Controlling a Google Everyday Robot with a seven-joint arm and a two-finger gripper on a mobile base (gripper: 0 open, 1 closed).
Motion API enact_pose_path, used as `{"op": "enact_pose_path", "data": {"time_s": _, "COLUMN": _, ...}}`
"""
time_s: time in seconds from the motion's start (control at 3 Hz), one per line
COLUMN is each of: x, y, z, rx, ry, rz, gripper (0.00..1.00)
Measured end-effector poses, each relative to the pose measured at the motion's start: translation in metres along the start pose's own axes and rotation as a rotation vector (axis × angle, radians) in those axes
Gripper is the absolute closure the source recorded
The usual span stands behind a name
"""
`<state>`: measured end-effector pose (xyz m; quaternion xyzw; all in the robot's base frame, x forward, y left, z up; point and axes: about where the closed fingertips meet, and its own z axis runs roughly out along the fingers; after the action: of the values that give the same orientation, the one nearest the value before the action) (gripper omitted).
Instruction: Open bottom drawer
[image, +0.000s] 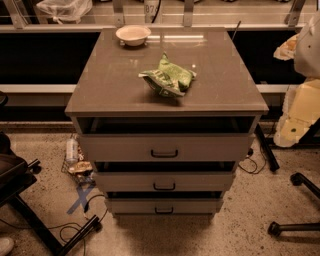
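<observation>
The bottom drawer (164, 205) is the lowest and slimmest of three grey-beige fronts on a cabinet (100, 90) in the middle of the view. It has a small black bar handle (164, 210). Its front sits about in line with the mid-sized drawer (164, 181) above it, with a dark gap between them. The tallest drawer (165, 148) is on top. My gripper is partly in view. A white and cream shape (302, 100) at the right edge is part of it, well away from the drawers.
A white bowl (133, 35) and a crumpled green bag (167, 77) lie on the cabinet top. A bottle (72, 150), cables and a blue tape cross (80, 197) are on the floor at left. Black chair legs (295, 227) stand at right, a black stand (35, 210) at left.
</observation>
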<state>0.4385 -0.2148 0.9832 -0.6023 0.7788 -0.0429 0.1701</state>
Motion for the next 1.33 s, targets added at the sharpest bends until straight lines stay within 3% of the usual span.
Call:
{"op": "enact_pose_path", "data": {"time_s": 0.33, "x": 0.000, "y": 0.000, "z": 0.000, "rx": 0.000, "ry": 0.000, "rz": 0.000, "gripper": 0.00}}
{"op": "enact_pose_path", "data": {"time_s": 0.67, "x": -0.001, "y": 0.002, "z": 0.023, "rx": 0.026, "ry": -0.062, "rz": 0.011, "gripper": 0.00}}
{"op": "enact_pose_path", "data": {"time_s": 1.0, "x": 0.021, "y": 0.030, "z": 0.069, "rx": 0.009, "ry": -0.153, "rz": 0.065, "gripper": 0.00}}
{"op": "enact_pose_path", "data": {"time_s": 1.33, "x": 0.054, "y": 0.072, "z": 0.146, "rx": 0.006, "ry": -0.280, "rz": 0.123, "gripper": 0.00}}
